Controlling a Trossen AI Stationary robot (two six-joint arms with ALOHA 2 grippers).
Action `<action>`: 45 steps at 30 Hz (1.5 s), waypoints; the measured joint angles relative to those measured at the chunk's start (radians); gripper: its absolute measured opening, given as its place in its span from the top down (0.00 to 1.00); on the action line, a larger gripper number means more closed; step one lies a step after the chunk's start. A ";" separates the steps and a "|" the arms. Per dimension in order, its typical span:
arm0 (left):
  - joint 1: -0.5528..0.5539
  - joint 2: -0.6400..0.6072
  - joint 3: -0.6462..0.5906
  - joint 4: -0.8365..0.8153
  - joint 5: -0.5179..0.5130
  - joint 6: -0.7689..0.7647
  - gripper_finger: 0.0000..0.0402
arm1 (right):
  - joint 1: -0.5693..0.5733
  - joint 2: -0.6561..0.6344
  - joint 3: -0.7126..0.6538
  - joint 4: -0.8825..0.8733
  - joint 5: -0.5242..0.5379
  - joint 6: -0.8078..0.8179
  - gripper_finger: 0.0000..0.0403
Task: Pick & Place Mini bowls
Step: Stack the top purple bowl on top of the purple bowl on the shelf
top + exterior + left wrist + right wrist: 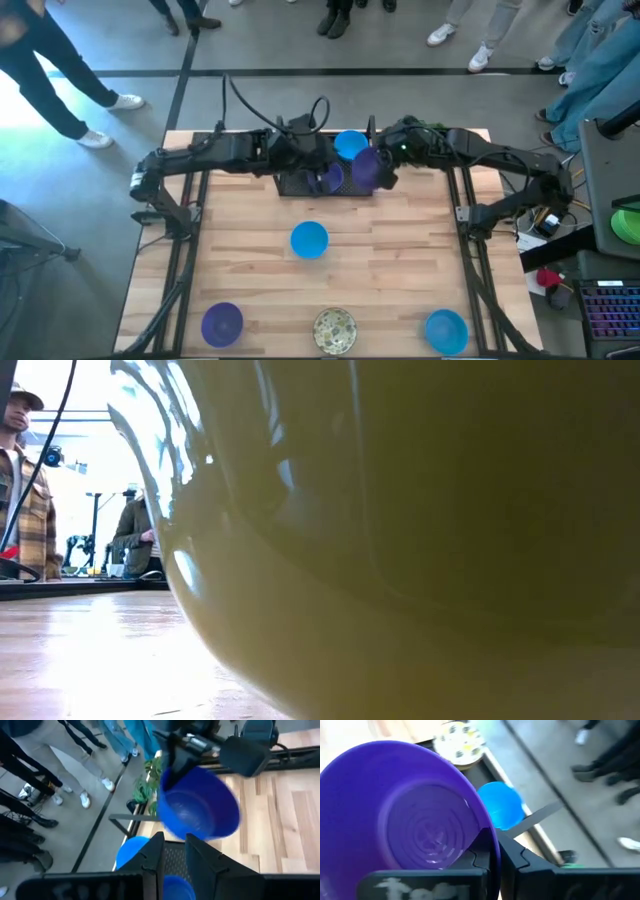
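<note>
Risk: right gripper (492,851), pressed together on the rim of a round purple plastic mini bowl (410,815) above the black mesh tray (300,184), could clip the crowding left gripper (172,851), whose grip I cannot tell.

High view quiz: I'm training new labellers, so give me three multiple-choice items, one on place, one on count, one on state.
1. Where is the speckled bowl? A on the table edge far from the black mesh tray, between a purple bowl and a blue bowl; B in the tray; C in the left jaws.
2. How many bowls line that edge? A two; B three; C five.
3. The right gripper is: A open, empty; B shut on a blue bowl; C shut on the held purple bowl at its rim.
A: it sits in the edge row. B: purple, speckled, blue. C: the right wrist view shows the jaws pinching the rim.
</note>
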 joint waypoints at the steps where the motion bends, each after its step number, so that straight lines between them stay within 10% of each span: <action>1: 0.000 0.000 -0.016 0.029 0.000 -0.001 0.82 | 0.000 0.012 0.011 -0.001 0.021 -0.007 0.98; 45: 0.058 0.013 -0.367 0.560 -0.171 -0.376 0.82 | -0.002 0.086 0.089 0.061 0.091 -0.129 0.98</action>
